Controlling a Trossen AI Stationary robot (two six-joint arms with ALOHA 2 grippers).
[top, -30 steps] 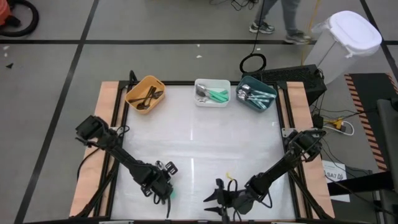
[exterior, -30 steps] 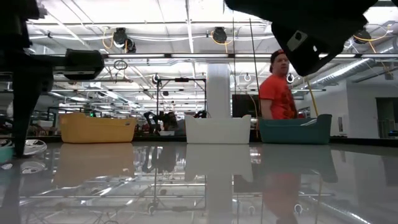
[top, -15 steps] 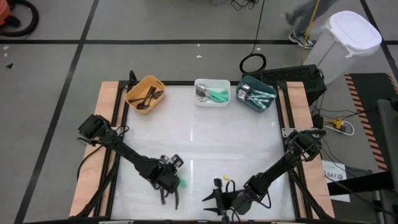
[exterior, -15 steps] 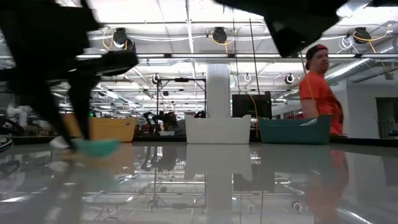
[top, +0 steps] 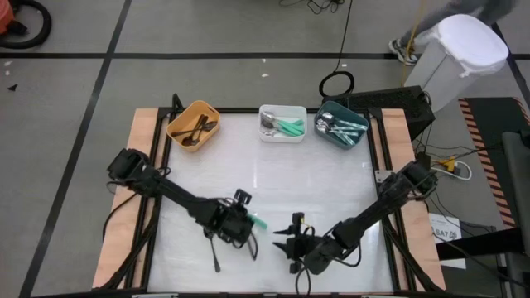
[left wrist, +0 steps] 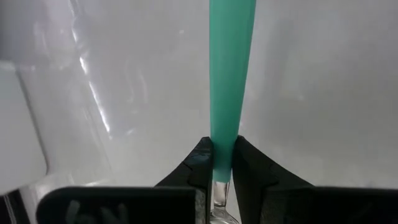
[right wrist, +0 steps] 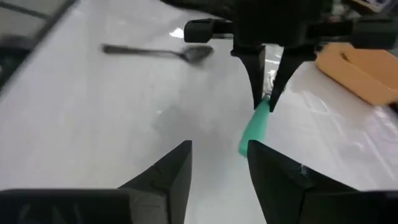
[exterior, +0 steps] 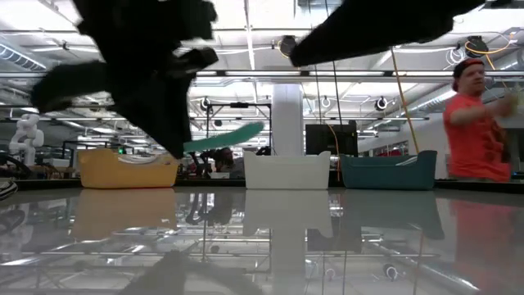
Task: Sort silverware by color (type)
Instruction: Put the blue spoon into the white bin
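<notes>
My left gripper (top: 246, 222) hovers over the near middle of the table, shut on a mint-green spoon (top: 258, 223) whose handle (exterior: 225, 138) sticks out toward the table's right. Its bowl is hidden behind the fingers. My right gripper (top: 291, 240) stands open just to its right, its fingers (right wrist: 168, 171) facing the green handle (right wrist: 255, 127) and touching nothing. A metal spoon (right wrist: 155, 51) lies flat on the table near the left gripper, seen from above as a dark line (top: 217, 258). My left gripper pinches the spoon between its two fingers (left wrist: 202, 163) at the green handle's narrow end (left wrist: 222, 146), where the metal neck begins. The handle runs on past the fingertips, along the fingers. The spoon is lifted clear of the table, nearly level, its free end a little higher.
Three bins sit along the far edge, each holding spoons: orange (top: 193, 124), white (top: 282, 122), teal (top: 341, 124). The wide white tabletop (top: 273, 178) lies between them and the grippers. A person in a red shirt (exterior: 475, 135) stands in the room beyond.
My left gripper has moved from the near left toward the table's right and risen, carrying the green spoon from table level up clear of the surface. My right gripper has shifted a little toward the far edge. The person behind has walked to the right.
</notes>
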